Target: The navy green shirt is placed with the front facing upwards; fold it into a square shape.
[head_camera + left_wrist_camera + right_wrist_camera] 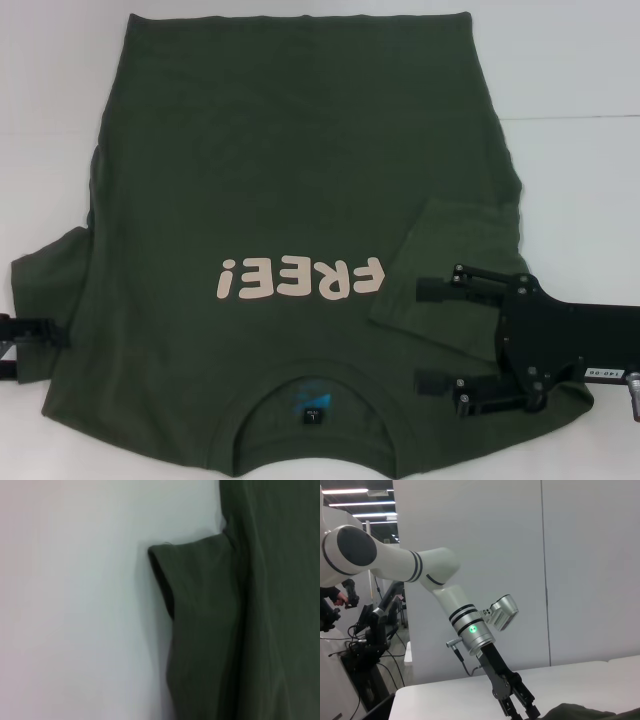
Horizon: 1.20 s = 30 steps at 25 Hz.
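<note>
The navy green shirt (290, 170) lies flat and front up on the white table, its cream "FREE!" lettering (300, 278) showing and its collar (315, 405) toward me. The sleeve on the right (440, 260) is folded inward over the chest. Just beside that folded sleeve, above the shirt's shoulder, my right gripper (432, 335) hovers open and holds nothing. My left gripper (25, 340) sits at the shirt's left edge by the other sleeve (50, 270), which still lies spread out. The left wrist view shows that sleeve (200, 605) against the table. In the right wrist view the left gripper (520, 707) points down at the cloth (585, 712).
Bare white table (570, 80) surrounds the shirt on the right and far side. The right wrist view shows a white wall (570, 555) behind the table and lab equipment (365, 645) off to one side.
</note>
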{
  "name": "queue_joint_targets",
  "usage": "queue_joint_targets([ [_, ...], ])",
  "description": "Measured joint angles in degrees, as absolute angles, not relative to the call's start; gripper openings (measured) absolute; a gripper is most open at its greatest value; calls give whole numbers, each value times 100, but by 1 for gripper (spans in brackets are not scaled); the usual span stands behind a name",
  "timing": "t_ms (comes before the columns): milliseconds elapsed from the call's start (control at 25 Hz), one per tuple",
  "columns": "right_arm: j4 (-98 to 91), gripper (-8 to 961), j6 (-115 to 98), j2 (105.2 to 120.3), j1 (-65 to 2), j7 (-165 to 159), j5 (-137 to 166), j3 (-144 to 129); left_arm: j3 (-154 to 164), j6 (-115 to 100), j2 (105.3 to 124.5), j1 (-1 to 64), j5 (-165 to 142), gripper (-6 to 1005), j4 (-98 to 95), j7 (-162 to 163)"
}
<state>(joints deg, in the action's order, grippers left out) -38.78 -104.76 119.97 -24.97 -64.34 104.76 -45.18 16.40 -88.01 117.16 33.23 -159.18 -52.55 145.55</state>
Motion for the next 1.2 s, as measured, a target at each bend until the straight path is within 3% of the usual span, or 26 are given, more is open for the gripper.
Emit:
queue_joint_targets([
  [120,-3876,945,-10465,11997,-2505,-6440,10476,-4518,1658,-8728,11716,3322,-15989,909,-5255,14587],
  [360,-3869,945,-10459,11997,-2513,-6443,10473,-4518,1802,-8682,11720,3322,-16065,744,-5237,14573],
  [680,-3866,944,-10458,11997,-2514,-6443,10459,-4518,1907,-8660,11725,3353,-16075,510,-5174,14553],
  [1080,-3867,944,-10459,11997,-2514,-6443,10441,-4518,1907,-8656,11715,3366,-16076,52,-5176,14531],
  [1200,-3867,944,-10459,11997,-2520,-6442,10438,-4518,1907,-8658,11715,3366,-16075,53,-5176,14504],
])
